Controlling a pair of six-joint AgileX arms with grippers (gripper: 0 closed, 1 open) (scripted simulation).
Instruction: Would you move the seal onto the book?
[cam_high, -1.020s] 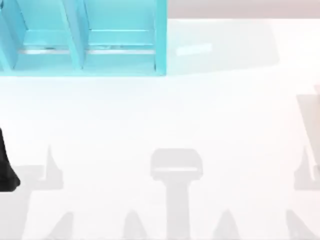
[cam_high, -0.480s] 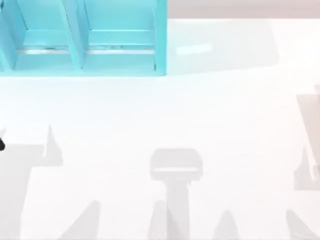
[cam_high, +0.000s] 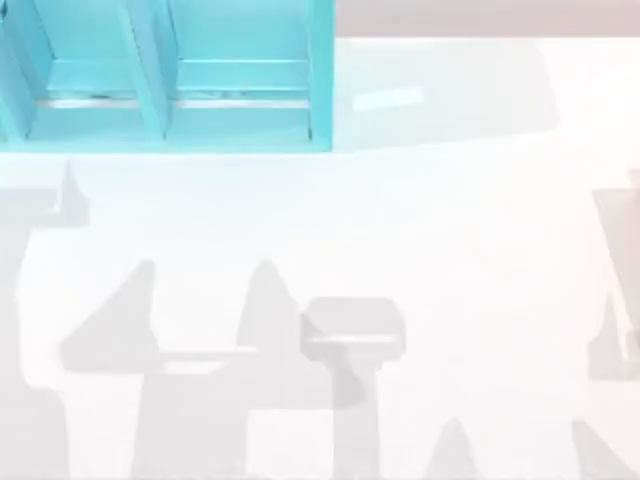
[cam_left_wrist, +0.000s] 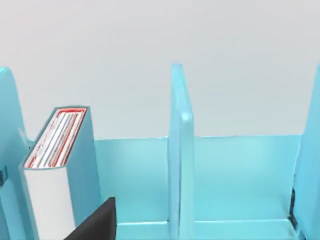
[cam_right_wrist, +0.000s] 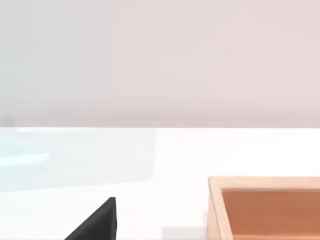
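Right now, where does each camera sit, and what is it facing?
Top view: above the table, looking down; shelf unit at its far left.
Left wrist view: on the left arm, facing the shelf unit and an upright book; dark fingertip.
Right wrist view: on the right arm, facing across the table past a wooden box; dark fingertip.
Shared: shelf unit in the top and left wrist views.

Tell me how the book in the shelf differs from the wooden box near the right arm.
Colour: the book has a teal cover with red and white page edges, while the wooden box is plain tan-orange.
Pose: the book stands on end, while the box sits flat with its top open.
Place: the book is inside a compartment of the shelf, while the box rests on the white table.
Both are straight-edged and rectangular.
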